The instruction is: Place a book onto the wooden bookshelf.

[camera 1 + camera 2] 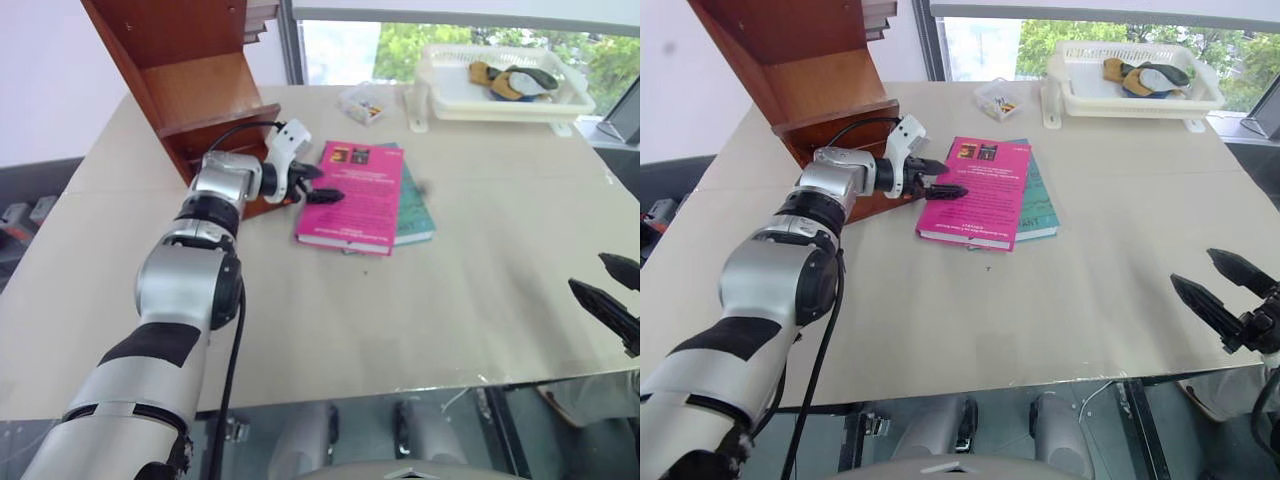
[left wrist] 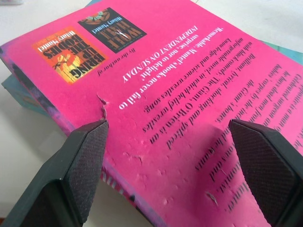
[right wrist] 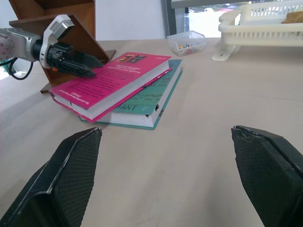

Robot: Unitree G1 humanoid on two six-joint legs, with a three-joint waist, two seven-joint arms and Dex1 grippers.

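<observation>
A thick rectangular book with a bright magenta-pink cover (image 1: pixel 355 195) is lying flat just above the centre of the frame in the head views, resting on top of a thinner teal-green book (image 1: pixel 415 215) whose edge is peeking out on its right side; both are sitting on the pale beige tabletop (image 1: pixel 400 320). Small dark pictures are showing at the far end of the pink cover, and white page edges are showing along its near end. The left gripper (image 1: pixel 322 184) is reaching in from the left of the frame, its two black fingers spread wide apart, hovering at the pink book's left edge and gripping nothing; in the left wrist view one finger is standing just off the book's edge and the other over the printed cover. The large reddish-brown polished wooden bookshelf (image 1: pixel 185 70) is standing in the upper left of the frame, just behind the left wrist. The right gripper (image 1: pixel 1225 290) is hanging at the lower right of the frame, well apart from the books, fingers spread wide and empty. A white plastic basket tray (image 1: pixel 500 95) is occupying the upper right, with a small clear plastic box (image 1: pixel 362 102) near it to its left.
</observation>
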